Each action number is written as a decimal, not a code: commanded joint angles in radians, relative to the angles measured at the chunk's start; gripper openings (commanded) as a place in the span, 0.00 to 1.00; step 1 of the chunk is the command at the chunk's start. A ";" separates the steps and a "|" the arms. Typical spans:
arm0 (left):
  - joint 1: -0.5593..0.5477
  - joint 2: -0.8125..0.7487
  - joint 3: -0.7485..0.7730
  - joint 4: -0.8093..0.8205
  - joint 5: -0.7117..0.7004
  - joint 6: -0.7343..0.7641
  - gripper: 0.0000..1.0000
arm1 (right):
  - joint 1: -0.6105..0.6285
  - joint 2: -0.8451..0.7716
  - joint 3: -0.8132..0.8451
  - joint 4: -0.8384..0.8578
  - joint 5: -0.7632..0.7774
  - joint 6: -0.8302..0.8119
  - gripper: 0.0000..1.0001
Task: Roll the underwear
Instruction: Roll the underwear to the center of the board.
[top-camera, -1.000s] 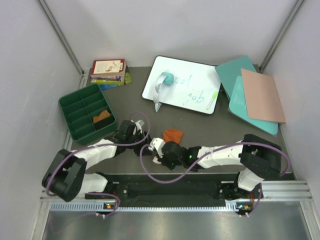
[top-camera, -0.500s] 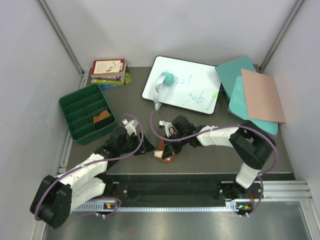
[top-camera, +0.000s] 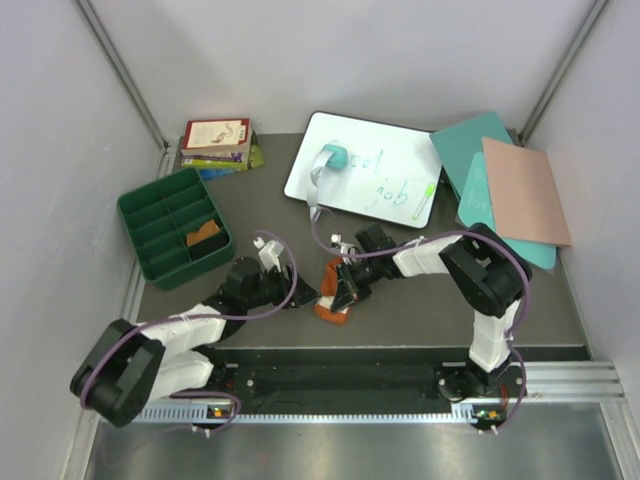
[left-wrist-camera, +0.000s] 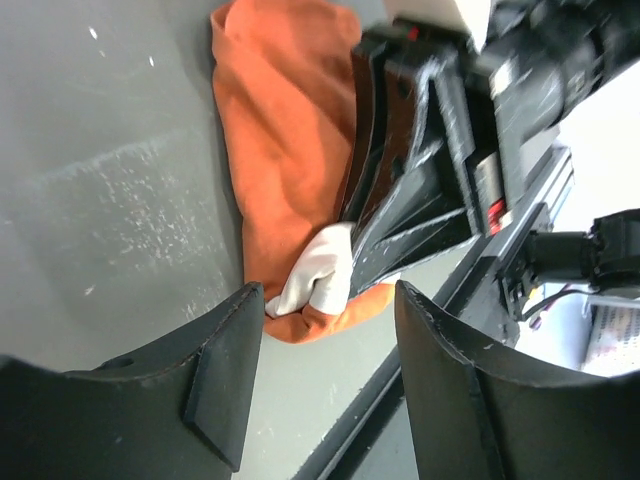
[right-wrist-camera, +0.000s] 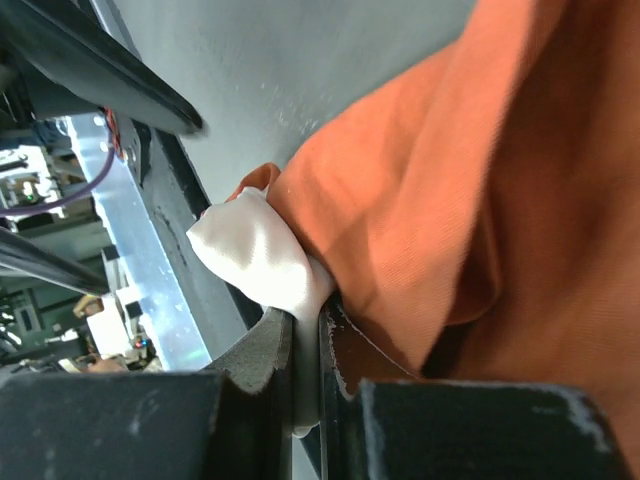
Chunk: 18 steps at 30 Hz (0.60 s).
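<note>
Tabletop (top-camera: 430, 300) front edge, right claw (right-wrist-camera: 306, 330) pinching briefs (right-wrist-camera: 450, 180)

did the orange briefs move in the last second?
Yes. The orange briefs, pinched in the right hand, shifted slightly, the pinched end going away from the robot, toward the whiteboard.

Bright, even light falls from above, with soft shadows. Close to the lens the left end effector (left-wrist-camera: 328, 370) blurs. Beyond it the desk (left-wrist-camera: 100, 200) shows pale glare, and the background to its right is overexposed white.
</note>
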 joint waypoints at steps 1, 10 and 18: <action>-0.033 0.089 -0.012 0.164 0.005 0.021 0.59 | -0.038 0.037 0.052 -0.008 -0.010 -0.025 0.00; -0.070 0.190 0.000 0.147 -0.101 0.046 0.43 | -0.041 0.055 0.077 -0.030 -0.007 -0.036 0.00; -0.072 0.376 0.099 0.018 -0.144 0.035 0.22 | -0.050 -0.099 0.043 -0.089 0.097 -0.036 0.50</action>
